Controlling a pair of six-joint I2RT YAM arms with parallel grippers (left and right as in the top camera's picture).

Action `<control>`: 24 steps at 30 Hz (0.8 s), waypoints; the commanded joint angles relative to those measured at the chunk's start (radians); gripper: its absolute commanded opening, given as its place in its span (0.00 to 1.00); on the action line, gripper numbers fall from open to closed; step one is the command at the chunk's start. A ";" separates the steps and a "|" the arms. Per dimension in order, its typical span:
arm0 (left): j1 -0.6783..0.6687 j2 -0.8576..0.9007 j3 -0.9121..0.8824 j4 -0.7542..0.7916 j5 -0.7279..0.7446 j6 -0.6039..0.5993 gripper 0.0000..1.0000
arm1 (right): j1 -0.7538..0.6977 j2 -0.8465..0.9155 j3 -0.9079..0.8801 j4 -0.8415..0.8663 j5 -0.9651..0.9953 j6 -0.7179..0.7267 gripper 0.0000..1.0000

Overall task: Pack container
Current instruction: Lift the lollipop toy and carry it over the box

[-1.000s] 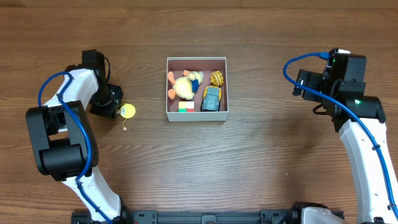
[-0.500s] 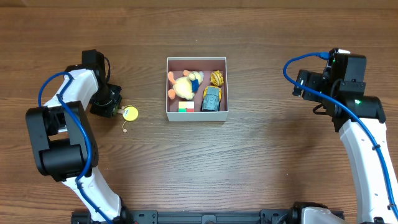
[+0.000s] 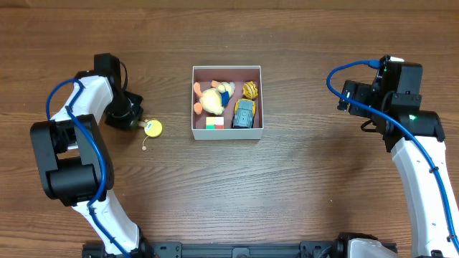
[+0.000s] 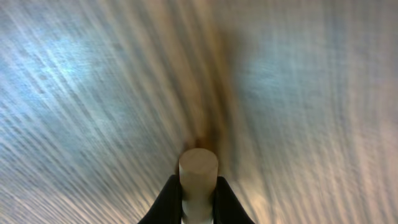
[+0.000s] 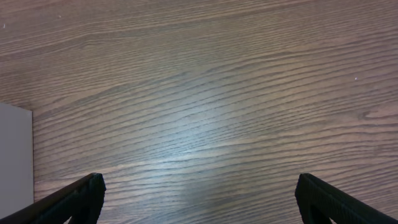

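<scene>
Desk [image 3: 301, 193]: dark brown wood grain, carries everything in the overhead view.
Beige scrap [image 3: 145, 149]: small and pale, lies on the desk in the left half of the overhead frame, just below the yellow toy and joined to it by a thin cord.
Yellow toy [image 3: 151, 128]: round and bright yellow, sits left of centre, touching the tip of the left end effector and well apart from the container.
Left end effector [image 3: 140, 124]: closed down on the yellow toy. From the left wrist, shows two dark fingers [image 4: 168, 200] at bottom centre pinching a pale, round-topped stub, with blurred desk behind.
Container [image 3: 226, 134]: square white-walled box with a pink floor, stands at the centre of the overhead frame, between the two arms.
Contents: red, white and green cube [image 3: 214, 122] at the lower wall, grey-blue car [image 3: 244, 113] at lower right, yellow-orange plush duck [image 3: 211, 99] at left centre, striped orange toy [image 3: 250, 89] in the upper right corner.
Right end effector [image 3: 343, 99]: fingers spread wide apart and holding nothing, at the right of the overhead frame, well apart from the container. From the right wrist, shows bare desk between the tips and a strip of white wall at the left edge.
</scene>
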 commanded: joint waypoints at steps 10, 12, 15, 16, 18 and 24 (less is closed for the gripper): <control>-0.210 -0.188 0.254 -0.057 0.041 0.190 0.04 | -0.002 -0.002 0.001 0.006 0.014 -0.007 1.00; -0.272 -0.215 0.279 -0.053 0.041 0.190 0.04 | -0.002 -0.002 0.001 0.006 0.014 -0.007 1.00; -0.372 -0.234 0.310 -0.030 0.034 0.190 0.04 | -0.002 -0.002 0.001 0.006 0.014 -0.006 1.00; -0.402 -0.235 0.316 -0.021 0.023 0.190 0.04 | -0.002 -0.002 0.001 0.006 0.014 -0.007 1.00; -0.461 -0.235 0.319 0.002 -0.015 0.189 0.05 | -0.002 -0.002 0.001 0.006 0.014 -0.007 1.00; -0.590 -0.200 0.319 0.025 -0.117 0.189 0.13 | -0.002 -0.002 0.001 0.006 0.014 -0.007 1.00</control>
